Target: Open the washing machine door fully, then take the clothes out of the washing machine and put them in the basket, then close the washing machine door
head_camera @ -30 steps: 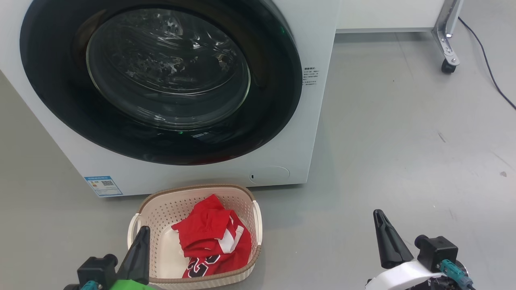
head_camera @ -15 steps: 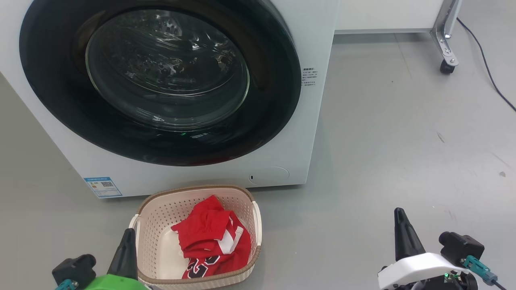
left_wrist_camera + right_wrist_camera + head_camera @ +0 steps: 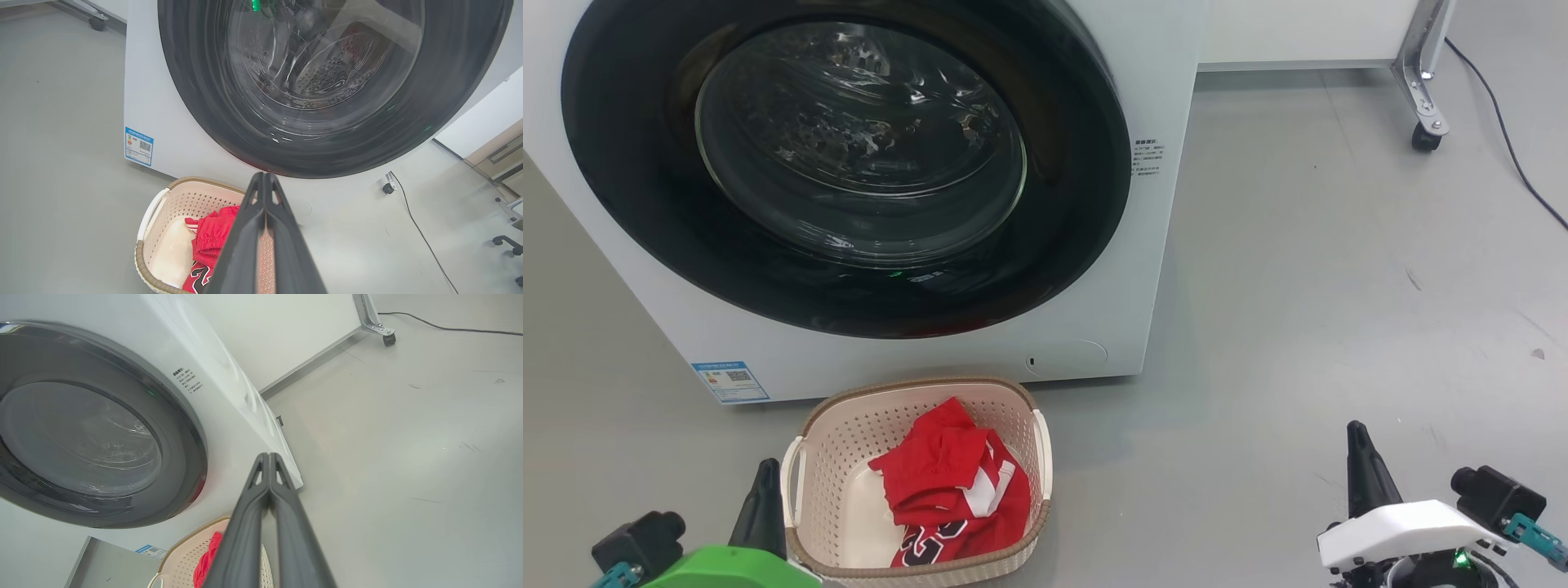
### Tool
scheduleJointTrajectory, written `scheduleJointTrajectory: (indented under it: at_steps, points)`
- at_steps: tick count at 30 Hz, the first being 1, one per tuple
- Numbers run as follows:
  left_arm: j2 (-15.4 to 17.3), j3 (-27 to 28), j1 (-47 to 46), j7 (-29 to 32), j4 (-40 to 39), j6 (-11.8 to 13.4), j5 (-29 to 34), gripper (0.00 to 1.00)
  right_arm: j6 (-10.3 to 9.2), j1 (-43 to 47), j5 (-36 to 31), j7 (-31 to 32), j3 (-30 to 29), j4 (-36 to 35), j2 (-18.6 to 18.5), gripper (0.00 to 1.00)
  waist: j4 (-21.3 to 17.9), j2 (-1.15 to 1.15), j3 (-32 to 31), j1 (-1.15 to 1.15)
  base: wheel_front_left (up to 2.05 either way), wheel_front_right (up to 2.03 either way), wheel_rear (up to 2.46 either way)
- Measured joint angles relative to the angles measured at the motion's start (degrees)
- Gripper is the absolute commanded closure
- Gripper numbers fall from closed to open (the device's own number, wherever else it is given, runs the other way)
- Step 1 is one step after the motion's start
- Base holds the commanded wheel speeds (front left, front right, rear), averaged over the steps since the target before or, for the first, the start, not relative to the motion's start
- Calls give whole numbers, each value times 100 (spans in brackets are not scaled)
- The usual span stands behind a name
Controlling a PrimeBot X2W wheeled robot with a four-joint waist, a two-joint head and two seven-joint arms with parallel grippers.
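Clothes [image 3: 952,490] look soft, light and floppy, heaped in the basket [image 3: 866,420], probably best pinched at a raised fold; both arms' jaws are closed, empty.

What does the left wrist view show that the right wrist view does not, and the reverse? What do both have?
Left wrist view, not the right: the left tool, shut; the drum's holes seen through the washing machine door; black lettering on the red clothes; a chair's castors. Right wrist view, not the left: the right tool, shut; small black printed text beside the door. Both: the closed door, the basket holding the clothes, the blue sticker.
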Motion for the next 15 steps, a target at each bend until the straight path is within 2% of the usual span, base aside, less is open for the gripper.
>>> scheduleJointTrajectory:
  at_steps: [15]
  points:
    - [0,186,-113,302,26,-34,-1100,100,83,-146,1201,264,-236,44,-81,100,-20,0,-23,0,0,0,0]
